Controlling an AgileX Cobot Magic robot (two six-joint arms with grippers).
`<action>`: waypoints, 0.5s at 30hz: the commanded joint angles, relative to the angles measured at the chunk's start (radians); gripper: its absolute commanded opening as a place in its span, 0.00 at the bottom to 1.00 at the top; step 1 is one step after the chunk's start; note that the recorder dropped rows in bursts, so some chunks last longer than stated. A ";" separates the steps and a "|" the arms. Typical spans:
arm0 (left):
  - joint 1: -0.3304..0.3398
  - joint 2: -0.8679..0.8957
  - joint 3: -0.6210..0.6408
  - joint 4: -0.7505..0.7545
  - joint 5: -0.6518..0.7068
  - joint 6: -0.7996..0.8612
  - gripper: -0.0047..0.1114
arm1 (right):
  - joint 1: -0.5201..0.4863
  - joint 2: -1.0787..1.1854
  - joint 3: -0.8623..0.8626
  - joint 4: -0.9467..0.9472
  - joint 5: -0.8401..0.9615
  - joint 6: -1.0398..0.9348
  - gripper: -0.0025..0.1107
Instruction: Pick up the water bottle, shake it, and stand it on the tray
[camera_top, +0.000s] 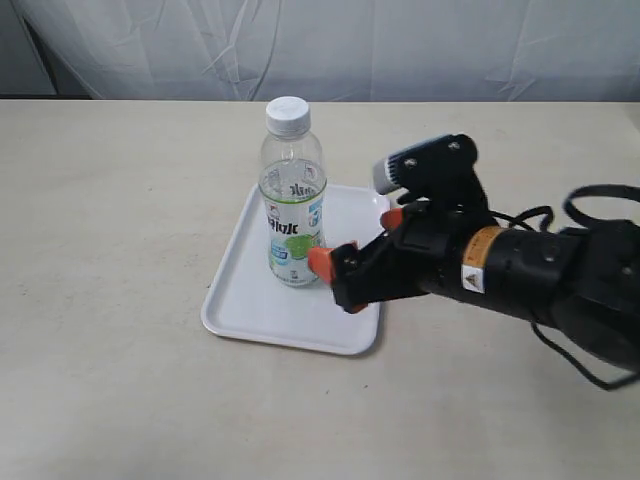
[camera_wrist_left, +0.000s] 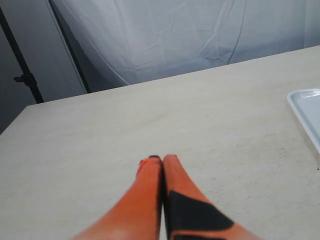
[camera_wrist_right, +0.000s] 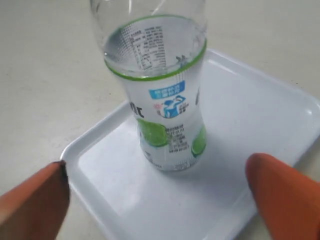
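Observation:
The water bottle (camera_top: 292, 195) stands upright on the white tray (camera_top: 250, 310), white cap on top, lime label facing the camera. In the right wrist view the water bottle (camera_wrist_right: 162, 100) rises from the tray (camera_wrist_right: 110, 175) with nothing touching it. My right gripper (camera_top: 355, 240) is open just to the right of the bottle, its orange fingertips (camera_wrist_right: 285, 195) spread wide and drawn back from the label. My left gripper (camera_wrist_left: 161, 161) is shut and empty over bare table, out of the exterior view.
A corner of the tray (camera_wrist_left: 306, 107) shows at the edge of the left wrist view. The beige table (camera_top: 100, 250) runs to a white curtain (camera_top: 320, 45) at the back. A black cable (camera_top: 590, 205) trails behind the right arm.

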 joint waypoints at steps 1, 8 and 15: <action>0.000 -0.005 0.004 -0.002 -0.010 -0.003 0.04 | -0.004 -0.213 0.141 0.050 0.005 0.032 0.42; 0.000 -0.005 0.004 -0.002 -0.010 -0.003 0.04 | -0.004 -0.573 0.227 0.052 0.291 0.108 0.09; 0.000 -0.005 0.004 -0.002 -0.010 -0.003 0.04 | -0.004 -0.810 0.227 0.052 0.386 0.108 0.08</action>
